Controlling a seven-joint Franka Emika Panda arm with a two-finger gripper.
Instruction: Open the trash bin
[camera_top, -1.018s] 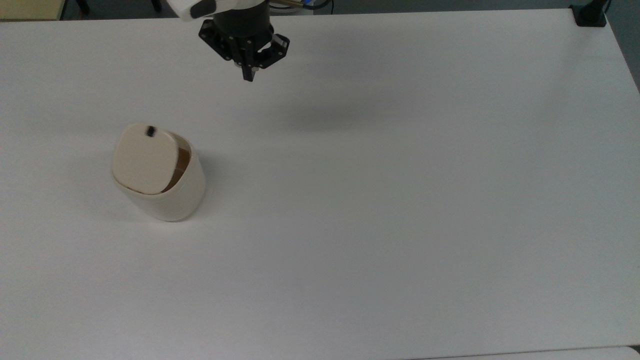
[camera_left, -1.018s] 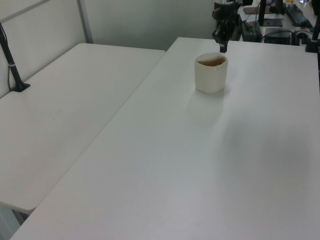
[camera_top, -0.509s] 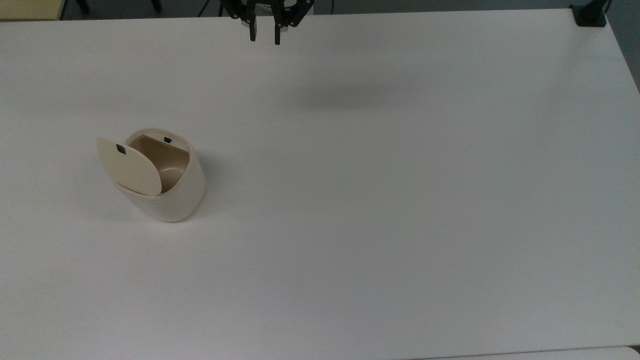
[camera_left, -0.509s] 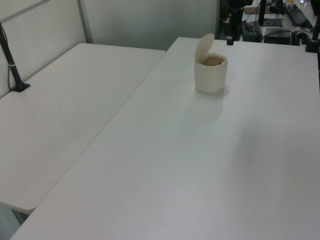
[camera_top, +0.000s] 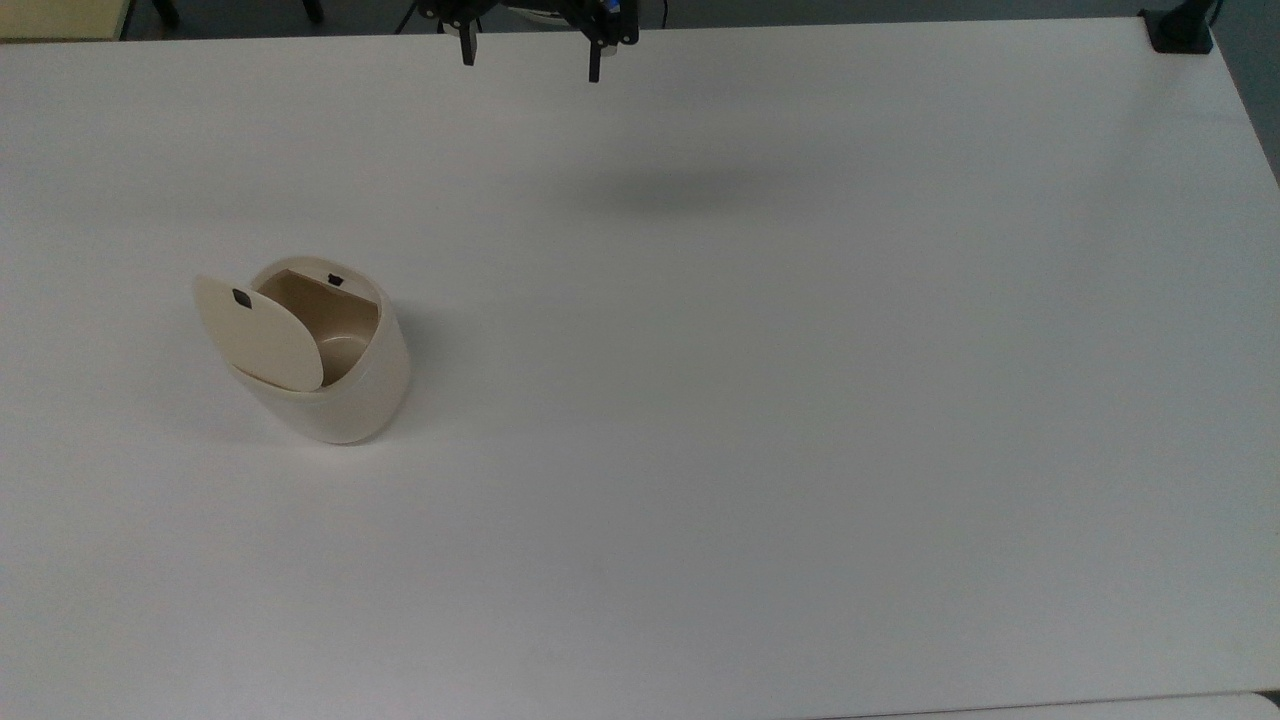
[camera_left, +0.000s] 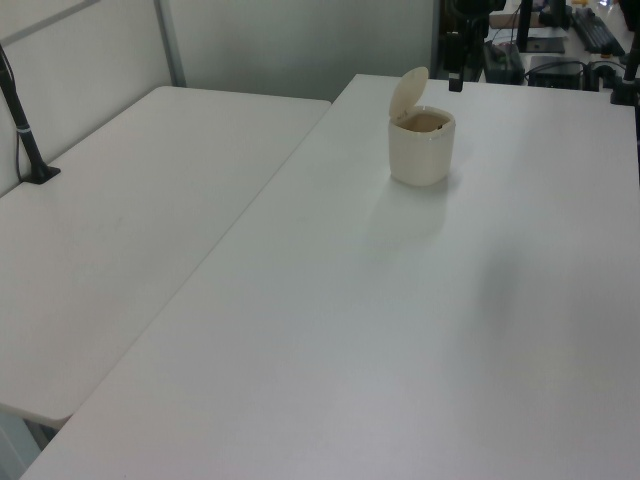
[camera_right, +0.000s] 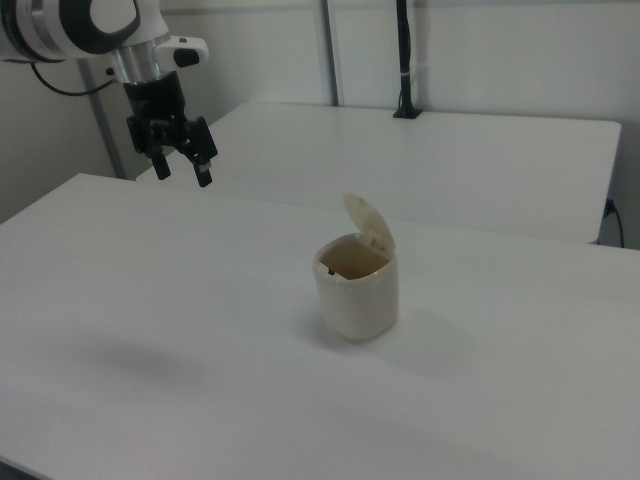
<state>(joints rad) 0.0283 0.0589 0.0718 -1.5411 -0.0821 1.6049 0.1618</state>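
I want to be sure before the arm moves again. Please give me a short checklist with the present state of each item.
1. Bin upright on the table: ok.
2. Lid raised, tan inside visible: ok.
3. Tool away from the bin, touching nothing: ok.
4. Tool fingers apart and holding nothing: ok.
5. Anything inside the bin: cannot tell.
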